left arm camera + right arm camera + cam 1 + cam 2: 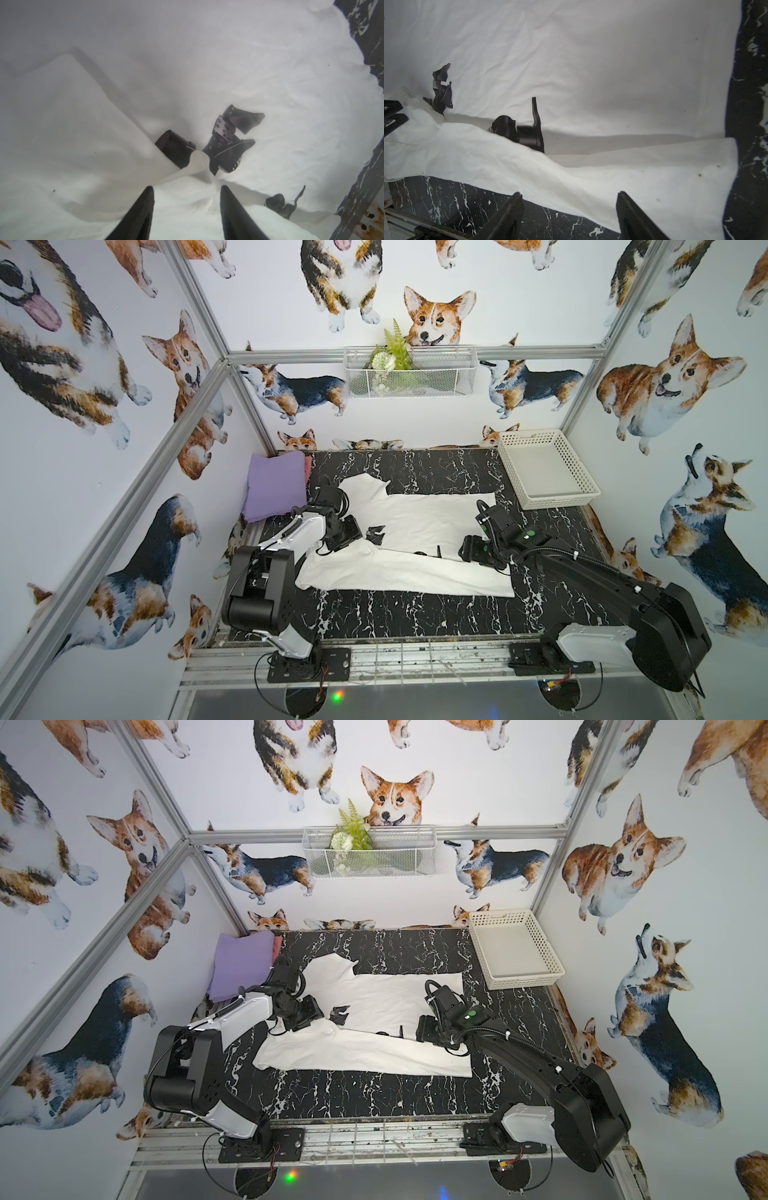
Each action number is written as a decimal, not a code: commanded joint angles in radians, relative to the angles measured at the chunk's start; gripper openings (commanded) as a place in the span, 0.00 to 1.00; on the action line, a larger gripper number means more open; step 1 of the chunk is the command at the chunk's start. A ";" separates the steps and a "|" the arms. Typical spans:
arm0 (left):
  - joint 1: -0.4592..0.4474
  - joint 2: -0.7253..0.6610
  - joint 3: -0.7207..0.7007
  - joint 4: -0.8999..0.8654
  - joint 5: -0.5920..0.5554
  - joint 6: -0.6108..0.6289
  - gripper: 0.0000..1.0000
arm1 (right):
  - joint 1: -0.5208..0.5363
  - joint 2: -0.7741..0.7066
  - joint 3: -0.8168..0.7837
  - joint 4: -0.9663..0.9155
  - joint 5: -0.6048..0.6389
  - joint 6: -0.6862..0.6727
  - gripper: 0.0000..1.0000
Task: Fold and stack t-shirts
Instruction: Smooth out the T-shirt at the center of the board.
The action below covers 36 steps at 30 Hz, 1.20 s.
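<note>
Your white shirt (pixel 419 514) lies spread mid-table (pixel 415 614), near edge folded over. Your left gripper (pixel 187 187) stands apart over bunched cloth at its left. The right gripper (pixel 569 193), also apart, hovers over the fold's right end. The lavender shirt (pixel 274 485) sits far left.

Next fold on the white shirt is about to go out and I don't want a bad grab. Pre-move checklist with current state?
1. Left tool open, nothing pinched: ok.
2. Right tool open at the hem end, nothing pinched: ok.
3. White t-shirt near side folded toward the middle: ok.
4. Fold flap smooth: not ok, it is puckered by the left tool.
5. Far sleeve folded in: not ok, it lies spread out.
6. Stack ready: ok, the folded lavender t-shirt lies in the far left corner.
</note>
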 commanded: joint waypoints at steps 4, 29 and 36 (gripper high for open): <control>-0.003 0.009 0.033 -0.026 -0.092 0.055 0.54 | 0.001 0.006 -0.012 0.021 0.006 0.024 0.74; -0.093 0.075 0.097 0.020 -0.061 0.023 0.00 | 0.002 0.019 -0.021 0.016 0.013 0.033 0.74; -0.111 0.130 0.183 0.065 -0.049 0.041 0.00 | 0.002 0.024 -0.014 0.009 0.018 0.032 0.74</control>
